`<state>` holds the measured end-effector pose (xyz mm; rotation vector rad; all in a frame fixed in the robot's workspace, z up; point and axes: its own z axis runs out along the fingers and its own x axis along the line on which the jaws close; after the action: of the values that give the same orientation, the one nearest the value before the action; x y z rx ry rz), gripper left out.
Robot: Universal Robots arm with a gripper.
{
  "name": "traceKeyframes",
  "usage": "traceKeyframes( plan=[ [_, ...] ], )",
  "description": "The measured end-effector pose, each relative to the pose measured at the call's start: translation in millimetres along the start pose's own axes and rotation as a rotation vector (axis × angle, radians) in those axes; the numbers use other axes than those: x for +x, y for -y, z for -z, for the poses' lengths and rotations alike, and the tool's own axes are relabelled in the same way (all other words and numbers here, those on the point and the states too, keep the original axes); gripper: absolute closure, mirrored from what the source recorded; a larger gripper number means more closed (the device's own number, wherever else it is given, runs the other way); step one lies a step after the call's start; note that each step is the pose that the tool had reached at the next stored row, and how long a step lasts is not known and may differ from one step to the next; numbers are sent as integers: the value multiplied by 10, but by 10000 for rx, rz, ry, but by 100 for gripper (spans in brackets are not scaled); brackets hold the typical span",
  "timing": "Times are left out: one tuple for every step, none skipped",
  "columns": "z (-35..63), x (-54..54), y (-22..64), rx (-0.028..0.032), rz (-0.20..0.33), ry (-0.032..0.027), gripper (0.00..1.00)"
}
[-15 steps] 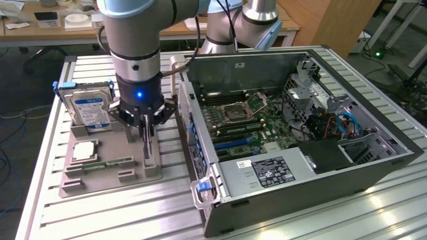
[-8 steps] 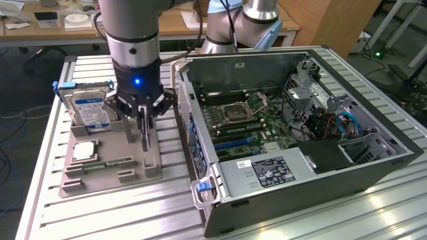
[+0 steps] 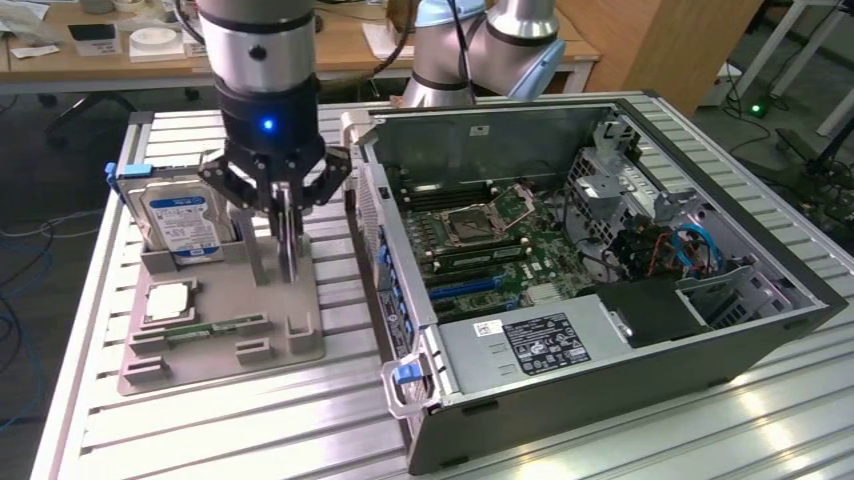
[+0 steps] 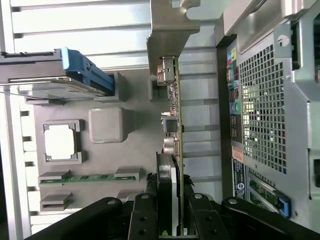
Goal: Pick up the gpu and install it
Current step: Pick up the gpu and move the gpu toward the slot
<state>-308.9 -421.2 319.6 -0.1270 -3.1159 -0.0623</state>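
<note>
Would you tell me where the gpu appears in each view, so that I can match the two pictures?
Exterior view: the gpu is held on edge above the grey tray, under the gripper, toward the exterior view's left.
Wrist view: the gpu is seen edge-on between the tray and the computer case, one end between the fingers.
Shared landmark: the square silver chip in the tray.

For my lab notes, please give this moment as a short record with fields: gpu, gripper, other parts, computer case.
gpu: upright on edge over the grey holder tray
gripper: closed on the gpu's two faces, from above
tray holds: hard drive, processor, memory stick
computer case: open, at the exterior view's right of the tray
installed: not yet
</note>
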Motion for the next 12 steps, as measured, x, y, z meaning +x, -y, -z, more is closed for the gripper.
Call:
traceKeyframes(
  plan=[
    [45,1,-2,0,0,0,72],
    [91,2,-4,0,0,0,72],
    [136,3,-5,0,0,0,72],
    [181,4,-7,0,0,0,72],
    [223,5,-9,0,0,0,72],
    [268,6,-10,0,0,0,72],
    [306,7,-12,-1,0,1,72],
    [337,8,-13,-1,0,0,72],
    [370,9,-14,-1,0,0,72],
    [412,10,-16,-1,1,0,72],
    [456,11,-18,-1,0,0,72],
    [502,12,-20,-1,0,0,72]
  ],
)
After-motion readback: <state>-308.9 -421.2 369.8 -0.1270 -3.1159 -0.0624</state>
